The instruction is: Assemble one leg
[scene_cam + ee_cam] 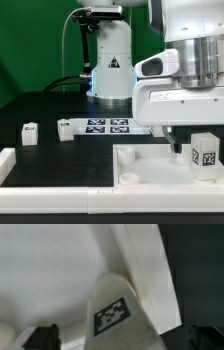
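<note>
Leg [205, 155] stands upright in tray [150, 172]; gripper [120, 338] jaws spread

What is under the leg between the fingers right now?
The white tray-like piece lies under the leg, with its raised rim running alongside. Whether a socket sits directly beneath cannot be seen, because the leg itself covers that spot.

The arm [188, 62] hangs its gripper [124, 338] low, pointing straight down (fingers [44, 337] spread wide apart).
</note>
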Robot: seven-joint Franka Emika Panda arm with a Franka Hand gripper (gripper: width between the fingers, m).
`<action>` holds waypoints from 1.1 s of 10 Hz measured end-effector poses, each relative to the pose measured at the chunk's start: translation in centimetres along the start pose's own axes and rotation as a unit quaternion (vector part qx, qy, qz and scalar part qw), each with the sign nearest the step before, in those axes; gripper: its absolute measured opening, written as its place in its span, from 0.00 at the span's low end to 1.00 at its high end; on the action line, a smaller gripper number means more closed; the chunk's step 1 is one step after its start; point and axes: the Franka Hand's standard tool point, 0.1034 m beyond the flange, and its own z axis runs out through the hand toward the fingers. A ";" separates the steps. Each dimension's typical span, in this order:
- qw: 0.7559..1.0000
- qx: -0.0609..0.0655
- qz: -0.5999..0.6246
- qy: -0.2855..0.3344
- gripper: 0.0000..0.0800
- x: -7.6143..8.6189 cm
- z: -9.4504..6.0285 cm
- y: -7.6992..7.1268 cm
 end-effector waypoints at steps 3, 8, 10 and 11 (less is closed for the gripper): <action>0.994 -0.004 -0.114 0.002 0.78 0.0 0.0 0.2; 0.996 -0.003 -0.086 0.001 0.36 0.0 0.0 0.2; 0.997 -0.003 -0.075 0.002 0.36 0.0 0.0 0.2; 1.000 -0.002 0.025 0.005 0.36 0.1 0.0 0.3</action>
